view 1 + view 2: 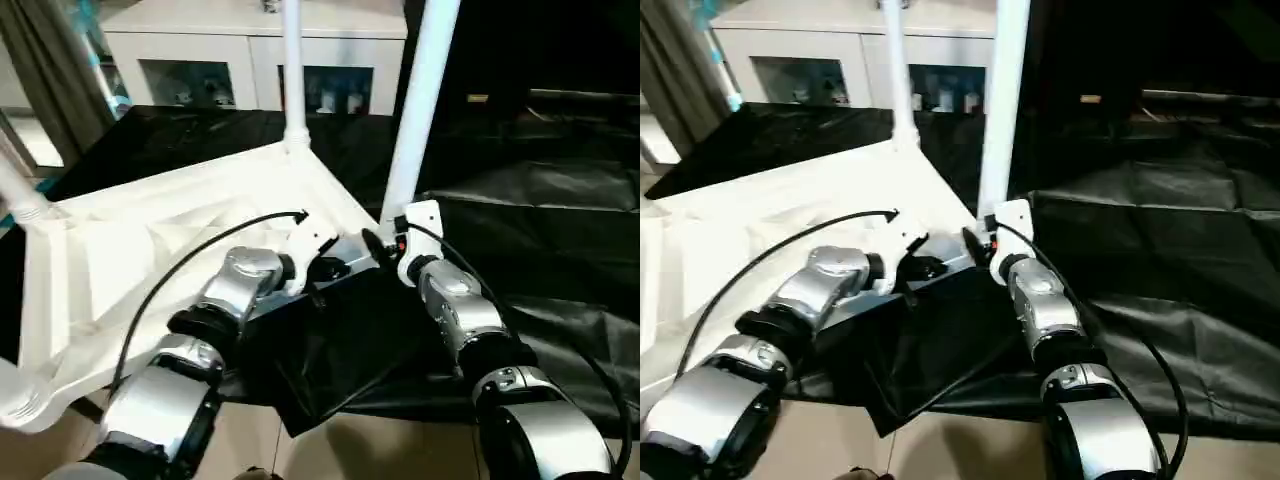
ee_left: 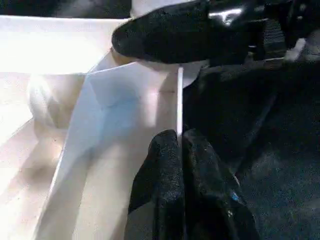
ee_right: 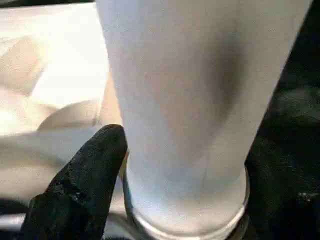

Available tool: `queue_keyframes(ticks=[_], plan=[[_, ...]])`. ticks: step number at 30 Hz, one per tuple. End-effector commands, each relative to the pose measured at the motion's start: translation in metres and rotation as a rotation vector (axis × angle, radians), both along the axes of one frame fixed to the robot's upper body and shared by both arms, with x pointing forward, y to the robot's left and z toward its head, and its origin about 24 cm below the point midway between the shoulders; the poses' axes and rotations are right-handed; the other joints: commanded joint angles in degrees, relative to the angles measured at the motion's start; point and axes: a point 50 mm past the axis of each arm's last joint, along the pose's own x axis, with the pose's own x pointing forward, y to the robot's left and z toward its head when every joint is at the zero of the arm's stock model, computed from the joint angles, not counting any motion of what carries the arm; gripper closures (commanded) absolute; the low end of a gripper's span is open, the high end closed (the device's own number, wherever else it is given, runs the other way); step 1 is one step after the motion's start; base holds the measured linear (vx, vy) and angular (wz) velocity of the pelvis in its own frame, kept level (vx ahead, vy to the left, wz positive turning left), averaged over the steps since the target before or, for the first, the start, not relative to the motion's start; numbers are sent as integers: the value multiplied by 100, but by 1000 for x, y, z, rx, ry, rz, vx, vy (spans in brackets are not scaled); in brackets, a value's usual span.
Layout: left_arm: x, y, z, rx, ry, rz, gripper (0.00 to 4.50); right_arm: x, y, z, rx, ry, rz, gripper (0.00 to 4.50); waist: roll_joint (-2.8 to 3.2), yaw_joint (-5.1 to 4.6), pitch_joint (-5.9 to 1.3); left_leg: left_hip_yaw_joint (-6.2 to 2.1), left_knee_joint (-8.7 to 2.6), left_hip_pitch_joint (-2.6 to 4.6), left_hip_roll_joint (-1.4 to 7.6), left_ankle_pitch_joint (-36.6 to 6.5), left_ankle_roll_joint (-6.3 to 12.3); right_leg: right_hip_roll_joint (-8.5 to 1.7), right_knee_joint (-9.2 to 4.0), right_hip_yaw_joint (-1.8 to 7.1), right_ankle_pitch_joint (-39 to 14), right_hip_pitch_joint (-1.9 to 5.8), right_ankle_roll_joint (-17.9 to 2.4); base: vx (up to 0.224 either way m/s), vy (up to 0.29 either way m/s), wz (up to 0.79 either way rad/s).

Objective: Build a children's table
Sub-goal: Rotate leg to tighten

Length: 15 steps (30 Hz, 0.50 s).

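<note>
The white children's table (image 1: 150, 250) lies upside down with its ribbed underside up. Legs stand in the far corner socket (image 1: 293, 70) and in the near right one (image 1: 415, 110), and two more show at the left (image 1: 20, 195). My left gripper (image 1: 325, 268) is shut on the thin rim (image 2: 178, 100) of the top, its fingers (image 2: 165, 165) pressed together. My right gripper (image 1: 385, 240) holds the base of the near right leg (image 3: 195, 100), with one finger (image 3: 85, 185) against it and the other hidden behind the leg.
A black sheet (image 1: 540, 230) covers the surface under the table and to its right, bunched below the grippers. A white glass-door cabinet (image 1: 250, 60) stands at the back and a curtain (image 1: 50, 80) hangs at the left. Pale floor (image 1: 330, 450) shows near me.
</note>
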Motion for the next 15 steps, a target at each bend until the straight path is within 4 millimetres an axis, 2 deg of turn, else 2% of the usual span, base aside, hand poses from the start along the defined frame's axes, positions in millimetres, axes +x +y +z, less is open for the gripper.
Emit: queue_keyframes(ticks=[1, 2, 4, 6, 8, 12, 13, 15], plan=[[-8, -15, 4, -60, -5, -139, 450, -13, 27, -5, -7, 11, 261, 101, -111, 2, -372, -196, -425, 83, 350, -1542, 256, -428, -445, 249, -1682, 239, -1148, 0, 0, 0], [-9, -11, 4, -52, 0, -156, 450, -15, 24, -4, -15, 4, 302, 101, -107, 13, -386, -190, -410, 96, 352, -1419, 318, -411, -432, 239, -1563, 245, -1168, 0, 0, 0], [-11, -6, 3, -41, 9, -181, 450, -18, 18, -3, -25, -1, 365, 101, -102, 8, -398, -185, -393, 76, 362, -1264, 393, -412, -392, 243, -1291, 256, -1249, 0, 0, 0], [-14, 5, 2, -23, 27, -220, 450, -24, 6, -1, -44, -1, 474, 101, -104, 26, -425, -165, -351, 86, 357, -1016, 548, -386, -331, 226, -810, 260, -1416, 0, 0, 0], [-16, 11, 1, -15, 39, -247, 450, -27, -1, 2, -43, 3, 525, 101, -94, 39, -432, -153, -329, 79, 365, -882, 678, -387, -297, 227, -546, 255, -1548, 0, 0, 0], [-21, 25, 1, 13, 81, -295, 450, -30, -13, 8, -41, 2, 592, 101, -78, 71, -416, -153, -338, 95, 381, -981, 670, -387, -314, 224, -709, 244, -1578, 0, 0, 0], [-23, 31, -1, 34, 97, -310, 450, -30, -16, 11, -35, -3, 608, 101, -75, 81, -409, -154, -349, 109, 392, -1092, 615, -388, -334, 229, -871, 230, -1561, 0, 0, 0], [-24, 36, -1, 42, 105, -317, 450, -30, -18, 14, -27, -7, 624, 134, -70, 84, -394, -164, -380, 119, 400, -1248, 474, -385, -347, 234, -1110, 224, -1521, 0, 0, 0]])
